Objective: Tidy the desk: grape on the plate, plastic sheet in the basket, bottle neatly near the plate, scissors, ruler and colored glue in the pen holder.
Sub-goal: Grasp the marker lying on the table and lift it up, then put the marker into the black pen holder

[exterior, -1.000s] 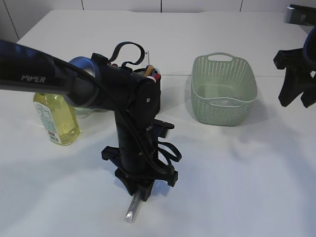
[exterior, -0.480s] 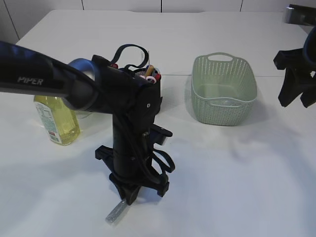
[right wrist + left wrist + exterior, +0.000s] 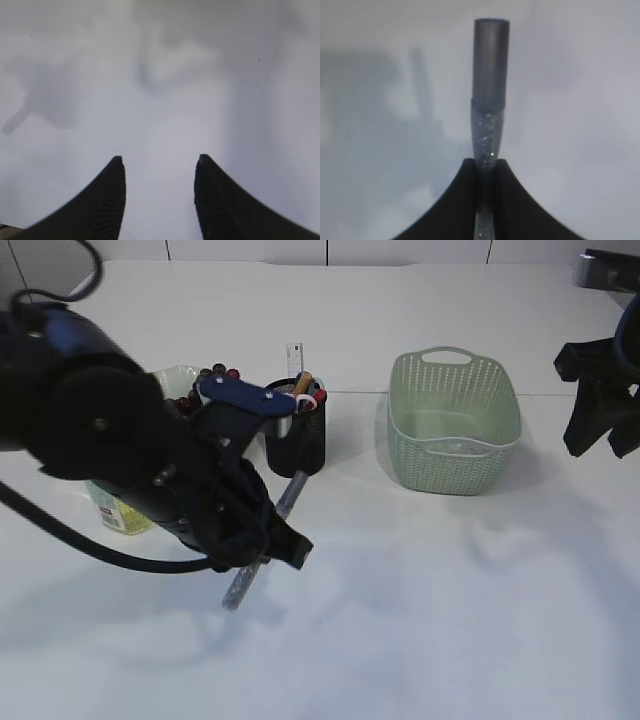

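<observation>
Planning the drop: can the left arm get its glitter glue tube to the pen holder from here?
Probably yes. The left gripper is shut on the glitter glue tube, lifted off the table, and nothing stands between it and the pen holder, though scissors and ruler crowd it.

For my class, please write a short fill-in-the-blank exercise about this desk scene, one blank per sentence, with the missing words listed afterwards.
1. The left gripper has its jaws closed on the glitter ____ tube.
2. The mesh basket on the table is pale ____.
3. The ruler stands in the black pen ____.
4. The jaws of the right gripper are ____, with nothing between them.

Missing words: glue; green; holder; open
</observation>
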Controlling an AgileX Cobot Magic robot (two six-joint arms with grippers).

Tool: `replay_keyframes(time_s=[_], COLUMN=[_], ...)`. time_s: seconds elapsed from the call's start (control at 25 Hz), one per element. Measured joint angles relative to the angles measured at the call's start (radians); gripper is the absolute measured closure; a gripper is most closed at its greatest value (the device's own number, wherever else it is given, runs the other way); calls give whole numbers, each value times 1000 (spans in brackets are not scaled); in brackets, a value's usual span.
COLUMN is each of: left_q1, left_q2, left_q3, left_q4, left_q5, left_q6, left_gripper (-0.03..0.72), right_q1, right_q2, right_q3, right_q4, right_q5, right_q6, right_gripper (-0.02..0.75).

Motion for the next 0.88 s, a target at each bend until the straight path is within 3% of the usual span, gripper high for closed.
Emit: replay_keyframes(time_s=[0.2, 0.56, 0.72, 0.88], left_q1=[54, 277, 320, 325], left_q2=[-73, -73, -64, 10], left_q3=[58, 62, 50, -32], left_q4=[64, 78, 78, 78], left_q5=[-295, -775, -978, -1018], left_q6=[-15, -17, -17, -17], left_gripper=[652, 652, 652, 652], right_q1=[0, 0, 0, 0], right_q2=[0, 0, 0, 0], right_q3=[0, 0, 0, 0], right_q4=[1, 18, 22, 22], right_q5=[0, 0, 0, -2], right_q6=[-18, -40, -43, -47], right_gripper=[374, 374, 374, 374])
